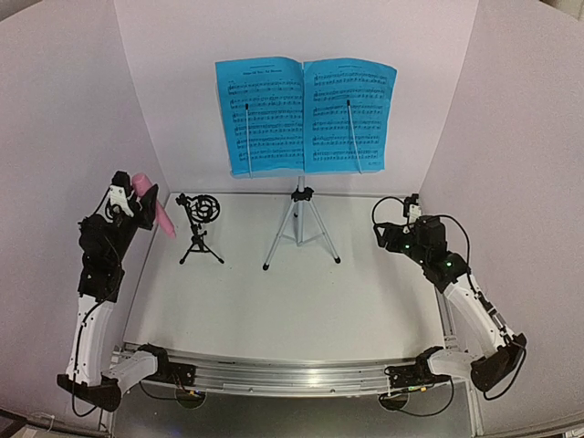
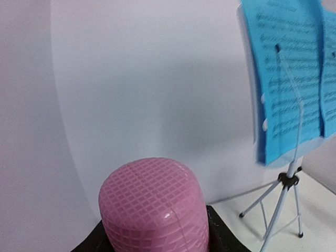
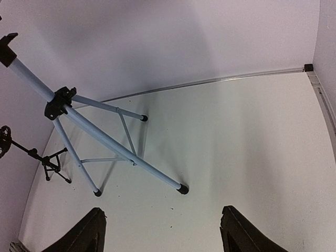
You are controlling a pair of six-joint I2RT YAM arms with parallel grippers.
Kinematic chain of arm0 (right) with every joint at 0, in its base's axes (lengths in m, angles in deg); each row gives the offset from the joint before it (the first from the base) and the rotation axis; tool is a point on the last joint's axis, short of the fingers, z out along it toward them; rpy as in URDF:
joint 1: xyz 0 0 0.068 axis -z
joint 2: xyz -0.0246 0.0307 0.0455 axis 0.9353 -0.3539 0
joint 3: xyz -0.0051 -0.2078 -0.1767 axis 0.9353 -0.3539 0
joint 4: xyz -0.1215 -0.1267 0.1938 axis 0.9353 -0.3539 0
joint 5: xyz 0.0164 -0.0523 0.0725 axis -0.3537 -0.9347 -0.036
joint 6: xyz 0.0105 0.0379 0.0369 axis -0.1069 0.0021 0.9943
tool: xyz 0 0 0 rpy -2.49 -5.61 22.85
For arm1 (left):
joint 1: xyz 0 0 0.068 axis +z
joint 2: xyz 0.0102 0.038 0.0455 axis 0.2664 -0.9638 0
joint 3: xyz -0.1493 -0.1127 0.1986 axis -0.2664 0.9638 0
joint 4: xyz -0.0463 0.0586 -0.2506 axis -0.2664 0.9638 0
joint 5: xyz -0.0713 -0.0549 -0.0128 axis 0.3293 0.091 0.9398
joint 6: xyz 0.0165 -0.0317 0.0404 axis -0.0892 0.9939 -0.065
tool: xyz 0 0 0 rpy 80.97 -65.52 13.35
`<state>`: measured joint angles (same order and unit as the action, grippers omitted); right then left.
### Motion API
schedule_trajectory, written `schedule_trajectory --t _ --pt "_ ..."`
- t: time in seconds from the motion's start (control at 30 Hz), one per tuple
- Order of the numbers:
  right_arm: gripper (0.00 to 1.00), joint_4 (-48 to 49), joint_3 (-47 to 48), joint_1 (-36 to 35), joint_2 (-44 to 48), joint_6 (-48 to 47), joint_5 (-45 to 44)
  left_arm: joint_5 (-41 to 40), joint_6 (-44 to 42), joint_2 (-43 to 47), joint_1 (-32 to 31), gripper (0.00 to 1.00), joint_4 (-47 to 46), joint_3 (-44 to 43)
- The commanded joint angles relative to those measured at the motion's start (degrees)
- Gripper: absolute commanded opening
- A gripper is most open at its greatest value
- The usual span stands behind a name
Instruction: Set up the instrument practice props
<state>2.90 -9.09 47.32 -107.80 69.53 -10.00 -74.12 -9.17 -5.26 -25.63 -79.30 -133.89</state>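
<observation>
white table (image 1: 301, 310): left hand (image 1: 143, 194) grasps pink grid-textured microphone (image 2: 155, 202); right hand (image 3: 163, 231) spread wide.

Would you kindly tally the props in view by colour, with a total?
Blue: 2, the pale-blue perforated music stand and the bright-blue sheet music
Pink: 1, the pink stick microphone
Black: 1, the small black ring-topped tripod
Total: 4

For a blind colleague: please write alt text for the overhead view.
A music stand holding blue sheet music stands at the back of a white table, a small black tripod to its left. The left claw holds a pink microphone; the right claw is open, empty.
</observation>
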Motion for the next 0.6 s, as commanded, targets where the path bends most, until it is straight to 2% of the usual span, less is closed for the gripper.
schedule_trajectory --t 0.0,0.2,0.3,0.57 --pt "0.73 -0.03 0.57 -0.39 0.82 -0.7 -0.98 13.31 -2.4 -6.68 -0.07 0.0 -25.86 -0.75" --pt "0.73 -0.08 0.47 -0.43 1.32 -0.52 -0.88 16.66 0.98 -16.12 -0.12 0.0 -37.14 -3.12" --pt "0.73 -0.1 0.22 -0.42 1.97 -0.41 -0.84 17.17 1.27 -19.02 -0.47 0.0 -37.77 -4.62" --pt "0.73 -0.1 -0.88 -0.42 3.36 -0.82 -2.02 16.45 -1.01 -19.59 -1.01 0.0 -35.89 -1.38"
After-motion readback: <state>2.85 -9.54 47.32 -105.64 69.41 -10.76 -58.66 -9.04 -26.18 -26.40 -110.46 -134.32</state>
